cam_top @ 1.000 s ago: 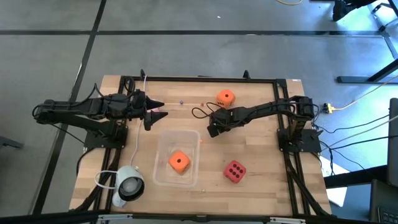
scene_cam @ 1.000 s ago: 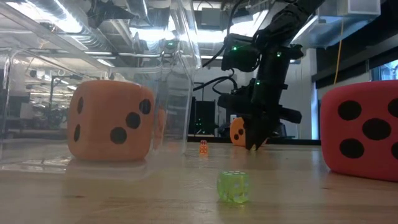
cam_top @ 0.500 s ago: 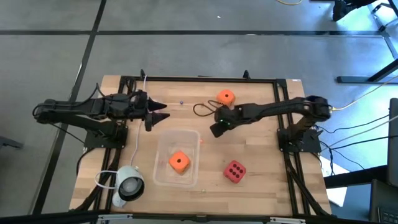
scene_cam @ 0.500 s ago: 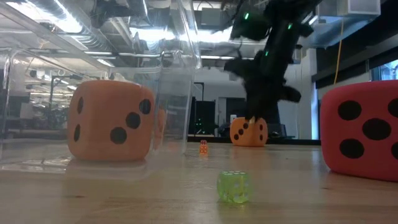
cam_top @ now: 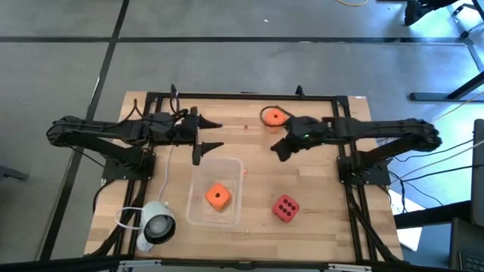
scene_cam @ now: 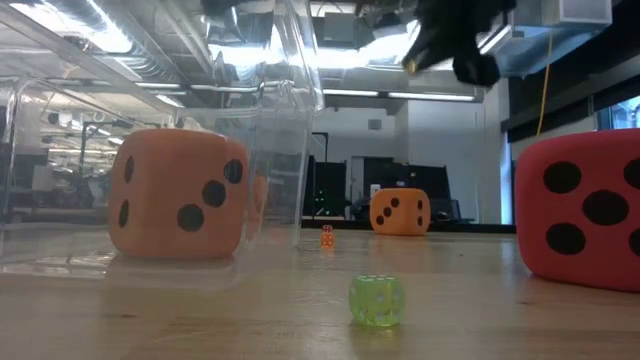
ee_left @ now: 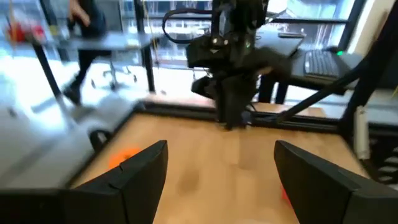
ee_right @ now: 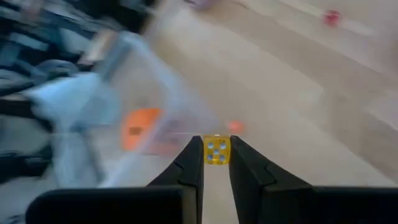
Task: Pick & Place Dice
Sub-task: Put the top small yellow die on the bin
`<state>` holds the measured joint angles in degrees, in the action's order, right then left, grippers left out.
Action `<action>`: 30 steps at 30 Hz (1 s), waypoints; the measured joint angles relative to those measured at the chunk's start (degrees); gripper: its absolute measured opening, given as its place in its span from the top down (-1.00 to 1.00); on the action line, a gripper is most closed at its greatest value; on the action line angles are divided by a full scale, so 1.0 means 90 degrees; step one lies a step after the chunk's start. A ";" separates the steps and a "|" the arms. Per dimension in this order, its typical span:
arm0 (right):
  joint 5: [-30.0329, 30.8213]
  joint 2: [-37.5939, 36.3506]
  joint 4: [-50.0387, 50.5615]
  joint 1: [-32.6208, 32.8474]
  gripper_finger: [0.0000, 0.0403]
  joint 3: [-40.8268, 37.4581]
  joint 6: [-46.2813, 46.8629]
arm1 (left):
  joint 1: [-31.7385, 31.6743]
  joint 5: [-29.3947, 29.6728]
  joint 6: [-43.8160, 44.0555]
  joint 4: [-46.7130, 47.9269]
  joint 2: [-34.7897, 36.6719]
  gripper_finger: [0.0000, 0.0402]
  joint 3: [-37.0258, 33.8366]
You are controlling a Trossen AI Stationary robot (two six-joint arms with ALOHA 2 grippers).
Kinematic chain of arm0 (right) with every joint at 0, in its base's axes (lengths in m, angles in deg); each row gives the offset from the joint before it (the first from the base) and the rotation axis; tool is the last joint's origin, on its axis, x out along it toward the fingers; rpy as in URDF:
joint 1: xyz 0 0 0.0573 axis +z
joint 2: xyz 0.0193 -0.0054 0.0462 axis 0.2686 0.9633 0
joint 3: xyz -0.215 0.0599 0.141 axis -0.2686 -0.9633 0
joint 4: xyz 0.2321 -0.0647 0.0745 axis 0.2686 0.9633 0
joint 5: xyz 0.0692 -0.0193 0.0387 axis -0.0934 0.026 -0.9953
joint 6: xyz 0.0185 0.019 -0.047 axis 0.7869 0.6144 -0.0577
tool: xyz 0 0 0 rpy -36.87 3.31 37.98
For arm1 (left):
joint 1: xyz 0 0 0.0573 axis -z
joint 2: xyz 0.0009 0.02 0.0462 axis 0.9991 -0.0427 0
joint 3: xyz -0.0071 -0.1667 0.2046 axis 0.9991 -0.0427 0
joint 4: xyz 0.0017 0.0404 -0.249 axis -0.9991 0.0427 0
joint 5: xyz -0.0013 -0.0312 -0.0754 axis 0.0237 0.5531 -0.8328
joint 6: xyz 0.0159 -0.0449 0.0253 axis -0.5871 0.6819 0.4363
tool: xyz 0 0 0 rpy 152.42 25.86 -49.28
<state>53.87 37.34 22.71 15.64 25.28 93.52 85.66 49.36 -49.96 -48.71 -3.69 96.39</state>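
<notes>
High view: the right gripper [cam_top: 280, 149] is hanging over the table [cam_top: 318, 219] between the far orange die [cam_top: 274, 117] and the clear tub [cam_top: 198, 170]; the left gripper [cam_top: 214, 135] is waiting just beyond the tub's far-left corner.
Right fingers: in the right wrist view they are standing narrow, pinching a small yellow die [ee_right: 216, 150] at their very tips.
Left fingers: they are spreading wide, with nothing between them.
Dice at rest: one orange die [cam_top: 218, 196] is sitting inside the tub; the red die [cam_top: 285, 207] is lying on the table beside the tub, toward the right arm's side.
Low view: a small green die [scene_cam: 377, 299] and a tiny orange one [scene_cam: 327, 236] are lying on the bare wood.
Handling, small die: it is probably hard, light and slick; a centred grip across two flat faces is suiting it, since a corner hold could let it squirt out.
Handling, large dice: they are looking soft and light; a wide grip across opposite faces should be holding them, with some squashing.
</notes>
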 joint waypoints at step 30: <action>-0.0597 -0.0577 -0.3323 0.0274 0.76 0.0010 0.0492 | 0.0505 0.1335 -0.2720 -0.0617 -0.2784 -0.45 0.2504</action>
<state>48.50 32.14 -7.20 18.10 25.37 97.94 90.21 61.37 -74.44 -54.26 -28.74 118.93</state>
